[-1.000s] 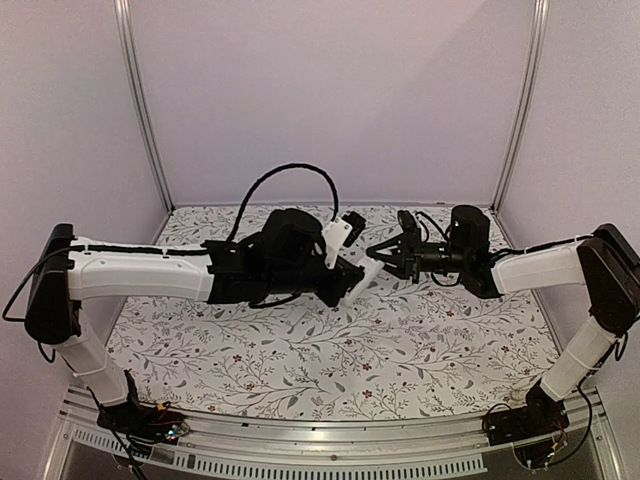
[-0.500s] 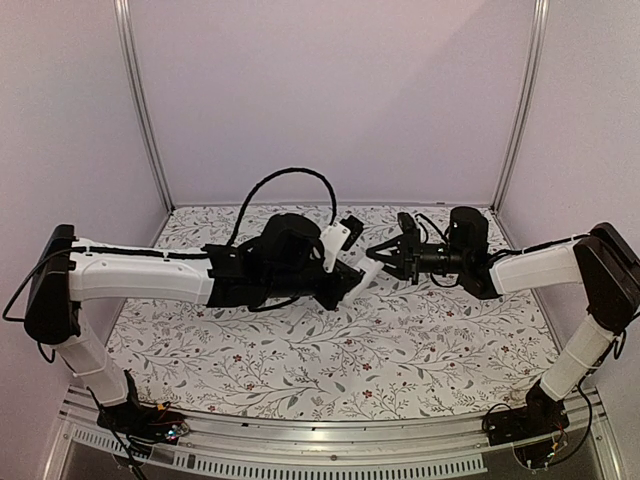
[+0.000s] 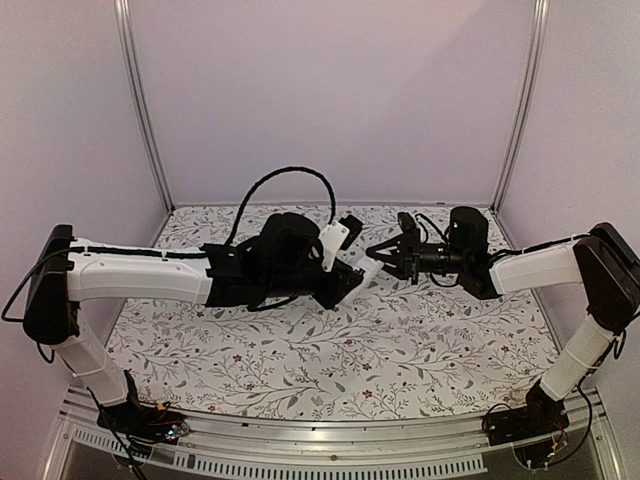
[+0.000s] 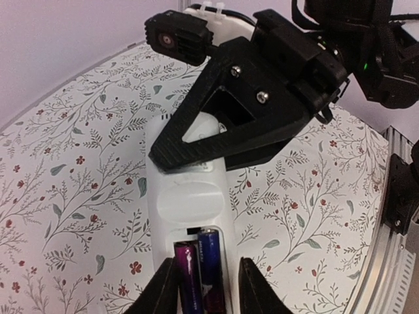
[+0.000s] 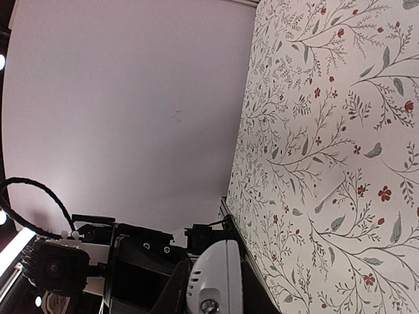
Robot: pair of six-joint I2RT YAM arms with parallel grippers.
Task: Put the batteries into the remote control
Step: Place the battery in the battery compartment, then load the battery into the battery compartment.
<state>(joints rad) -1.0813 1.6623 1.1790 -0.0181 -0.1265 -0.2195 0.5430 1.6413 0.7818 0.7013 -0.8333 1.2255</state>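
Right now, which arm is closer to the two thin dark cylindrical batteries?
Left arm. Its jaws are open at the slim white plastic remote control right beside the batteries; jaws of the right arm hold the remote's far end.

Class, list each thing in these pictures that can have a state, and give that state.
remote control: held in the air, back open.
batteries: both seated side by side in the remote control.
left claw: open at the remote control's battery end.
right claw: shut on its other end.

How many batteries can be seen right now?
2. Both sit in the remote's open compartment, the purple battery side by side with the blue battery. Others may be hidden elsewhere.
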